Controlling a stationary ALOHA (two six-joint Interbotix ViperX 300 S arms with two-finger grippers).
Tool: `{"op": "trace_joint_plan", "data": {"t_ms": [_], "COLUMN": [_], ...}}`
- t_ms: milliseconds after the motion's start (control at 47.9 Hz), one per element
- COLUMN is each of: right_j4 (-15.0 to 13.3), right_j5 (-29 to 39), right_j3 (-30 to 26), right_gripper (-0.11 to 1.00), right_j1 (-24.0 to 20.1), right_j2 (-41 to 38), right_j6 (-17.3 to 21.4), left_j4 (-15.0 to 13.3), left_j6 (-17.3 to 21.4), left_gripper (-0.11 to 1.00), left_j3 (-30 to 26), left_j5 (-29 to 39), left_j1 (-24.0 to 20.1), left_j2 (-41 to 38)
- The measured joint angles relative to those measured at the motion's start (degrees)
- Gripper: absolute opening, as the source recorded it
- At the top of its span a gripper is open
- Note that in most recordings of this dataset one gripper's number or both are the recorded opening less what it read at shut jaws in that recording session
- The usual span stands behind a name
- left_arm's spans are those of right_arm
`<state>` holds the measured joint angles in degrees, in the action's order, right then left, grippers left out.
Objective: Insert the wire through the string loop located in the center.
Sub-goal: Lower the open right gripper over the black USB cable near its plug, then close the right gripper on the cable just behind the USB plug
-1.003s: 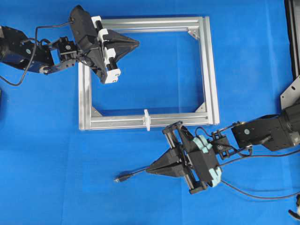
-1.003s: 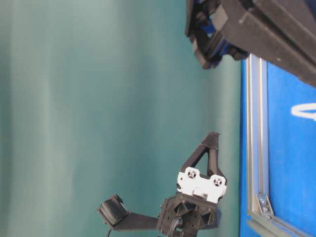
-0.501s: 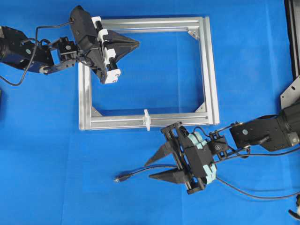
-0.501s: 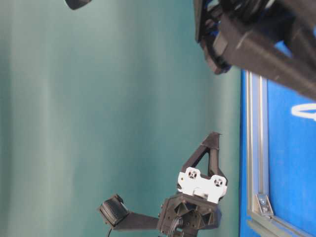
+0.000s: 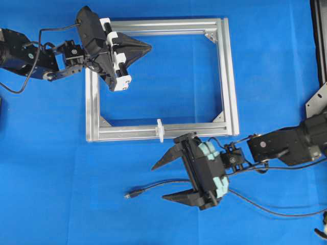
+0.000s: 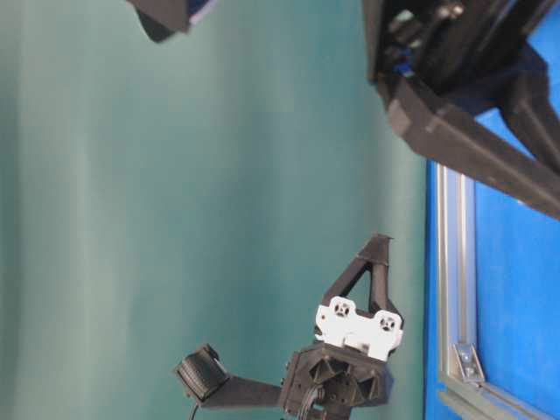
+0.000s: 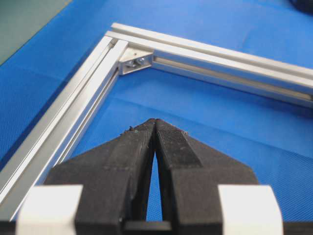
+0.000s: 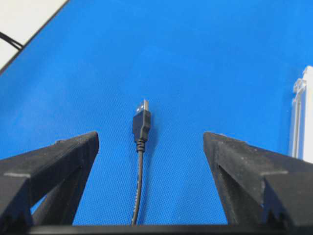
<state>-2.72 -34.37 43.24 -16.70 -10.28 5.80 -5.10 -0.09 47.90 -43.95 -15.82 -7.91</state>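
My right claw (image 5: 171, 179) stands spread wide with nothing in it, one finger on each side of the wire (image 5: 153, 186), so that a close would catch the cable just behind its plug (image 8: 142, 122). The wire lies loose on the blue desk (image 5: 61, 178), plug pointing away from me, below the frame (image 5: 230, 76). The string loop (image 5: 160, 129) stands on the frame's near bar, close above my claw. My left claw (image 5: 145, 47) is shut, empty, parked over the frame's far corner, out of the way
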Motion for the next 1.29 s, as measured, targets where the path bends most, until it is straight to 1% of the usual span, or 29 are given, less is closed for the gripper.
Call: {"op": "trace_joint_plan", "data": {"t_ms": [188, 501, 606, 794, 898, 961, 1003, 1170, 1232, 1295], "right_j4": [0.26, 2.99, 3.69, 4.04, 4.39, 4.66, 4.75, 5.01, 5.01, 5.10], "right_j5": [0.70, 1.67, 1.58, 1.58, 1.58, 1.58, 1.58, 1.67, 1.67, 1.67], "right_j3": [-2.37, -4.75, -5.27, -5.71, -5.71, -5.80, -5.80, -5.80, -5.80, -5.80], "right_gripper": [0.89, 0.89, 0.88, 0.85, 0.81, 0.73, 0.64, 0.17, 0.05, -0.02], "right_j1": [0.00, 0.00, 0.00, 0.00, 0.00, 0.00, 0.00, 0.00, 0.00, 0.00], "right_j2": [-3.69, -9.93, -11.16, -11.69, -11.69, -11.69, -11.78, -11.78, -11.78, -11.78], "right_j6": [0.00, 0.00, 0.00, 0.00, 0.00, 0.00, 0.00, 0.00, 0.09, 0.00], "left_j4": [-0.09, 0.00, 0.00, 0.00, 0.00, 0.00, 0.00, 0.00, 0.00, -0.09], "left_j6": [0.00, -0.09, 0.00, 0.00, 0.00, 0.00, 0.00, 0.00, 0.00, 0.00], "left_gripper": [0.00, 0.00, 0.00, 0.00, 0.00, 0.00, 0.00, 0.00, 0.00, 0.00], "left_j3": [-0.09, 0.00, 0.00, 0.00, 0.00, 0.00, 0.00, 0.00, 0.00, 0.00], "left_j5": [0.00, 0.18, 0.26, 0.26, 0.35, 0.35, 0.35, 0.44, 0.44, 0.44], "left_j1": [0.00, 0.00, 0.00, 0.00, 0.00, 0.00, 0.00, 0.00, 0.00, 0.00], "left_j2": [0.00, 0.00, 0.00, 0.00, 0.00, 0.00, 0.00, 0.00, 0.00, 0.00]}}
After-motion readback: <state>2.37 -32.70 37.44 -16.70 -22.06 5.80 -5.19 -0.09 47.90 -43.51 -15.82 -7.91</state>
